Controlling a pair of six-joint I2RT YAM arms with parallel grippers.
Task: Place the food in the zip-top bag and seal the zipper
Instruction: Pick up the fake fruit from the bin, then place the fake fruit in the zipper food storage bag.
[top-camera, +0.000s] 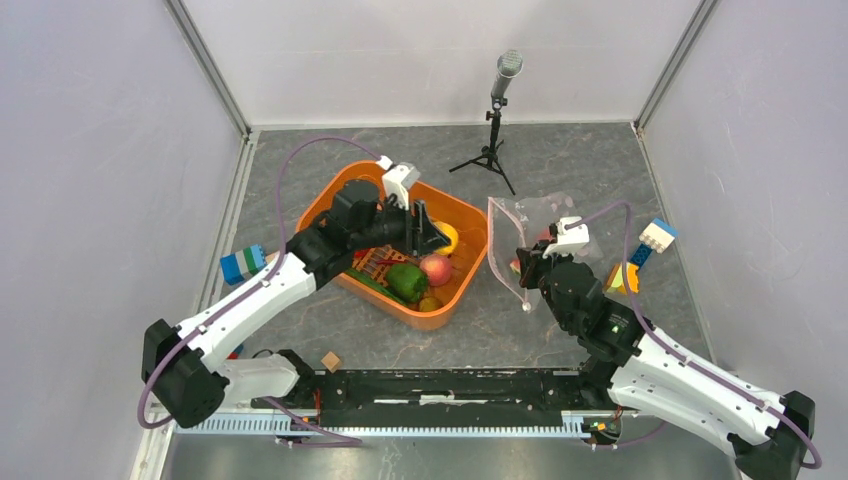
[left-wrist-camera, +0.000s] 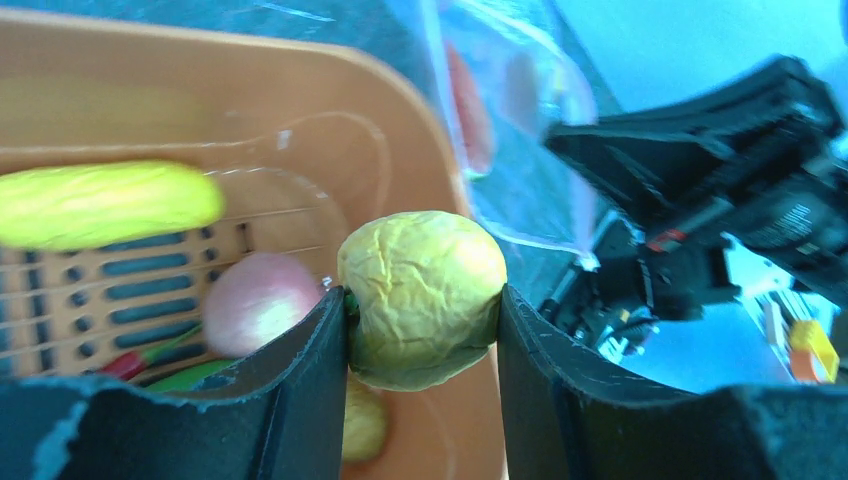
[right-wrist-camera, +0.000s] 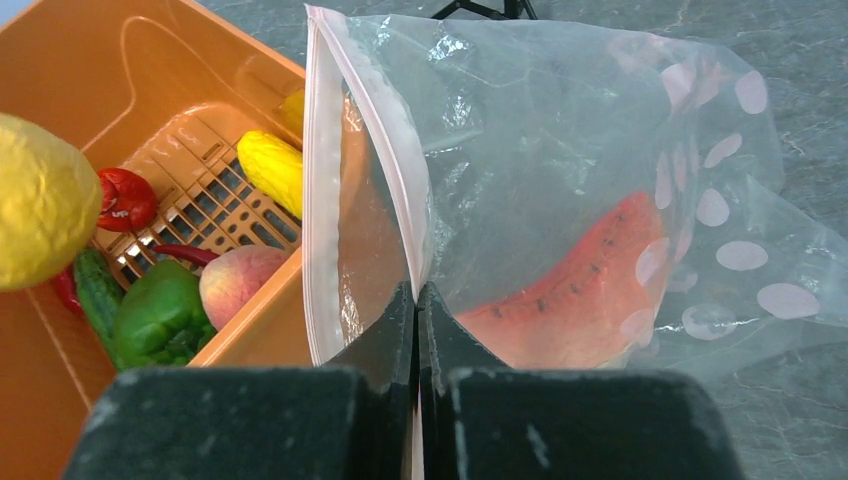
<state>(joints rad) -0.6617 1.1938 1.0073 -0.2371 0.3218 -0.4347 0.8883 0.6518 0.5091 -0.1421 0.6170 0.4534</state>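
My left gripper (top-camera: 432, 236) (left-wrist-camera: 422, 330) is shut on a wrinkled yellow toy fruit (left-wrist-camera: 420, 290) (top-camera: 450, 237) and holds it over the right side of the orange basket (top-camera: 440, 312); the fruit also shows in the right wrist view (right-wrist-camera: 40, 200). In the basket lie a green bell pepper (right-wrist-camera: 160, 310), a peach (right-wrist-camera: 245, 280), a red pepper (right-wrist-camera: 125, 198), a cucumber (right-wrist-camera: 97, 290) and a yellow piece (right-wrist-camera: 270, 165). My right gripper (top-camera: 526, 268) (right-wrist-camera: 418, 300) is shut on the mouth edge of the clear dotted zip-top bag (right-wrist-camera: 560, 130) (top-camera: 535, 222), holding it upright beside the basket. The zipper (right-wrist-camera: 372, 130) stands apart. A red watermelon slice (right-wrist-camera: 580, 290) is inside.
A microphone on a tripod (top-camera: 495, 110) stands at the back. Building blocks lie left of the basket (top-camera: 243, 264) and right of the bag (top-camera: 655, 238) (top-camera: 622, 278). A small wooden cube (top-camera: 331, 361) sits near the front rail. Grey walls close in both sides.
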